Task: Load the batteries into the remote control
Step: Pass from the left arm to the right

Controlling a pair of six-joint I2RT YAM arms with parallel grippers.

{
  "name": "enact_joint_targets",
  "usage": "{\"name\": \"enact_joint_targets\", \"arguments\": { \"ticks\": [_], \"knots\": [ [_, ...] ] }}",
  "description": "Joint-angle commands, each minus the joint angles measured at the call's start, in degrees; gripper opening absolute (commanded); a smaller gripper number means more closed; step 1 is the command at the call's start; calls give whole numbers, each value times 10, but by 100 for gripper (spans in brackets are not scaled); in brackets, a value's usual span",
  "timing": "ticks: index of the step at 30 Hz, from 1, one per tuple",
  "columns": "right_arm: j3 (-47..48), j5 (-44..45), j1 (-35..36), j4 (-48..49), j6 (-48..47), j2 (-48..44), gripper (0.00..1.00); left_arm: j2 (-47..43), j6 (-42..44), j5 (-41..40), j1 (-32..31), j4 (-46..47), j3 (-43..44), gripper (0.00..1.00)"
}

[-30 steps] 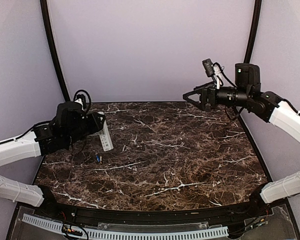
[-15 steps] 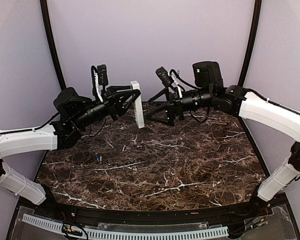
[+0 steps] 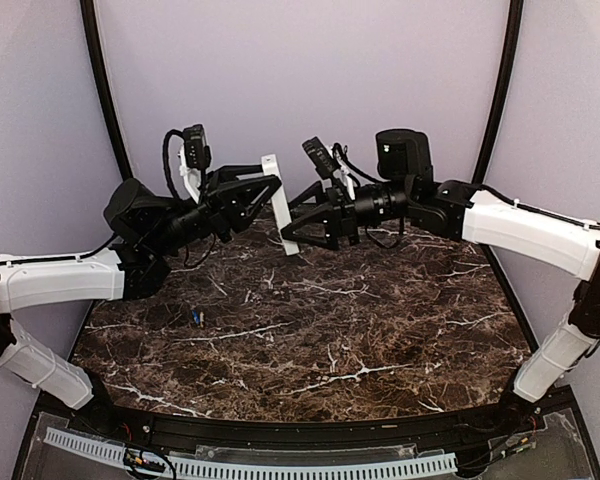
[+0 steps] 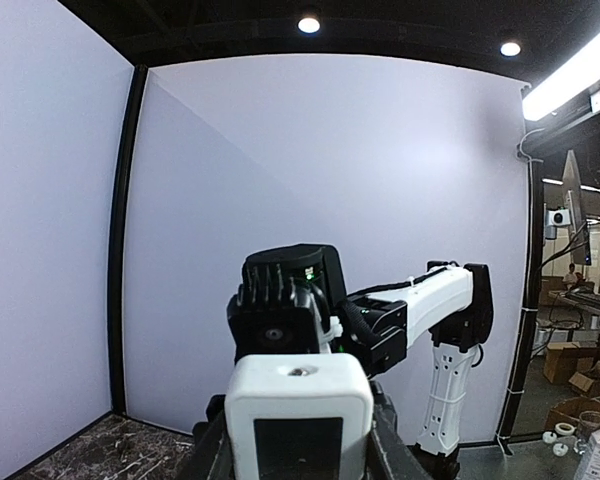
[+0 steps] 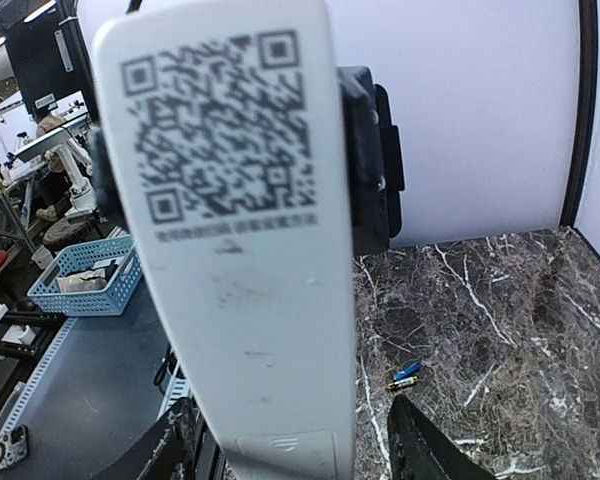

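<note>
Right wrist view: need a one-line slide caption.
QR-coded back of the remote fills the frame between the open right fingers; batteries lie on the table beyond.

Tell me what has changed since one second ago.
The left gripper lifted the remote control higher, to mid-air centre. The right gripper swung left, and its open fingers now flank the remote. The batteries stayed on the table.

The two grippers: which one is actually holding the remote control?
The left gripper: it clamps the remote control in mid-air. The right gripper is open, straddling it without gripping.
</note>
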Motion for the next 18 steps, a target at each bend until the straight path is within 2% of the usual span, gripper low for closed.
{"name": "enact_joint_targets", "arguments": {
  "ticks": [1,6,8,10,11,12,13,14,16,18],
  "knots": [
    [5,-25,6,24,8,17,57,4,-21,18,-4,48,14,0],
    [14,-41,6,6,2,20,28,2,-23,9,-5,55,9,0],
    [19,-33,7,-9,-3,19,13,1,-25,5,-5,50,8,0],
    [25,-12,7,-26,-4,17,8,0,-28,-13,-5,34,8,1],
    [27,5,7,-32,-4,14,7,-1,-29,-22,-5,26,8,6],
    [27,25,8,-37,-2,9,5,-3,-27,-38,-5,4,9,27],
    [24,48,8,-37,-1,2,5,-5,-19,-46,-5,-6,10,39],
    [20,78,9,-35,1,-5,4,-9,-14,-59,-5,-31,10,56],
    [9,177,15,-35,5,-20,0,-16,1,-78,-5,-63,11,70],
    [4,276,24,-43,3,-32,0,-22,11,-95,-5,-95,13,73]
  ]
}}
